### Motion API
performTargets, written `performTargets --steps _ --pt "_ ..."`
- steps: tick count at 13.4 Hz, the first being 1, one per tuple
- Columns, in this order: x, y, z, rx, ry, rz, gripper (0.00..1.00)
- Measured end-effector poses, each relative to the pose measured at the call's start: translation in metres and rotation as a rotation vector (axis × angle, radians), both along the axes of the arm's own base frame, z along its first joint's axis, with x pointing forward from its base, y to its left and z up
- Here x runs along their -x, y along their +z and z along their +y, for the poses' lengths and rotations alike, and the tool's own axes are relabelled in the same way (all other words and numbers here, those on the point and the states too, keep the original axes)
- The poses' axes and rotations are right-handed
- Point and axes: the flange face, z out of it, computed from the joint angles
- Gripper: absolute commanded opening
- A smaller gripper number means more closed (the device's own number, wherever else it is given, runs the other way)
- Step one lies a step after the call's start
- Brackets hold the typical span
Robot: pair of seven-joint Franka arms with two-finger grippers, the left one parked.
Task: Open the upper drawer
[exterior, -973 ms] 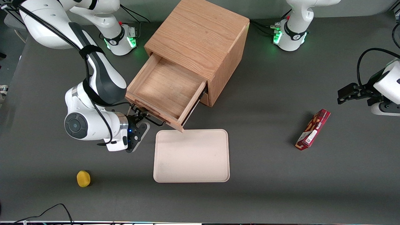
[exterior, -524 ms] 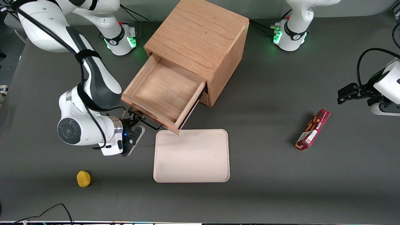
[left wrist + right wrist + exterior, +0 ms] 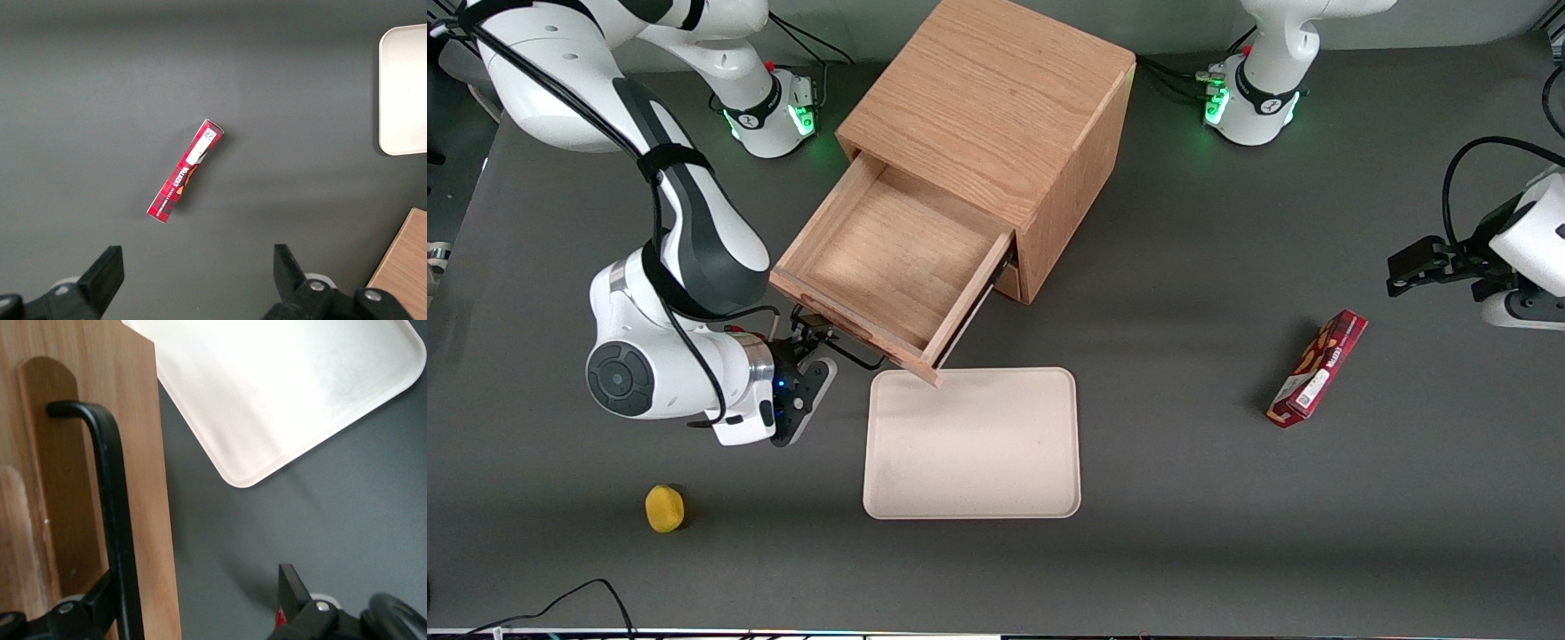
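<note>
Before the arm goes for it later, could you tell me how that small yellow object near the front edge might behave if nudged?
The yellow object looks rounded, so it could roll. It seems small, likely light. It lies alone, nearer the camera than the gripper at the upper drawer handle.

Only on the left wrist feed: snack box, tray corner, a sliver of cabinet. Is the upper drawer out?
Observer: Yes. The upper drawer is pulled well out of the cabinet, with nothing inside it.
Operator: Where's the hand?
Observer: The hand is right in front of the drawer's front panel, at the black handle.
Operator: Clamped on it?
Observer: No. The right wrist view shows it open: one finger sits against the handle and the other is well apart from it, over the bare table.
</note>
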Motion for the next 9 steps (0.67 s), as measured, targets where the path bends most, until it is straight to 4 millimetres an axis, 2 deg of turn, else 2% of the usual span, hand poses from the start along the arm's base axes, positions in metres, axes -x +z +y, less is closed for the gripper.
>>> performTargets --steps 2,4,5,7,9 --pt "-0.001 0.028 -0.005 0.005 0.006 0.011 1.00" --pt "0.002 0.075 -0.009 0.011 -0.007 0.003 1.00" --pt "0.007 0.105 -0.009 0.022 -0.048 -0.020 1.00" --pt "0.031 0.171 -0.006 0.074 -0.196 -0.058 1.00" --pt "0.061 0.228 -0.006 0.124 -0.342 -0.089 1.00"
